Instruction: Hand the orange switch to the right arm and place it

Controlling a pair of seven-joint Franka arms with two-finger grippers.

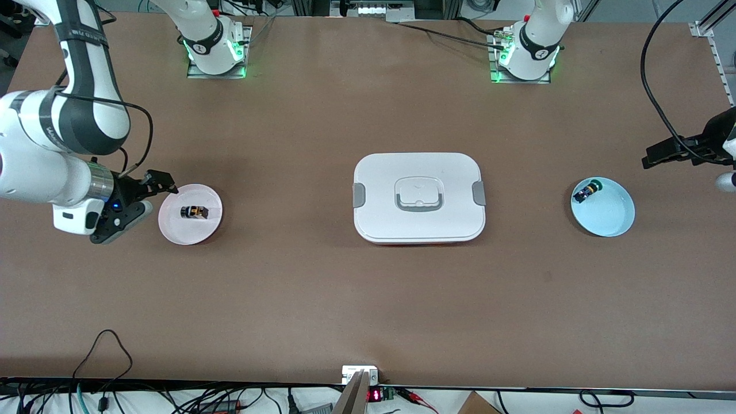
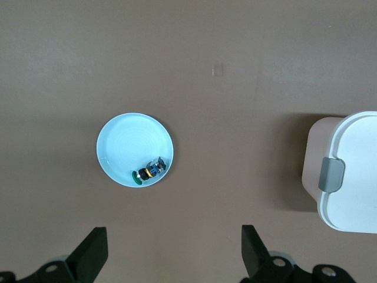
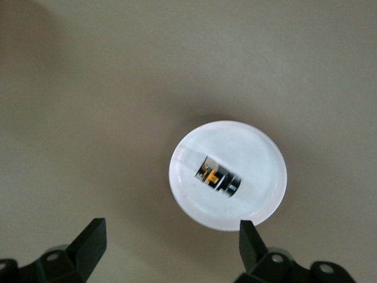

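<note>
The orange switch (image 1: pixel 194 212) lies on its side on a pink plate (image 1: pixel 183 231) toward the right arm's end of the table. It also shows in the right wrist view (image 3: pixel 218 175), on the pink plate (image 3: pixel 250 150). My right gripper (image 1: pixel 141 202) is open and empty, raised beside the plate's rim on the side toward the table's end; its own view (image 3: pixel 171 236) shows one fingertip at the rim. My left gripper (image 1: pixel 667 154) is open and empty (image 2: pixel 174 239), up over bare table at the left arm's end.
A light blue plate (image 1: pixel 610 214) toward the left arm's end holds a small blue switch with a green cap (image 1: pixel 587 191); both show in the left wrist view (image 2: pixel 126 147), (image 2: pixel 150 171). A white lidded container (image 1: pixel 420 198) stands mid-table.
</note>
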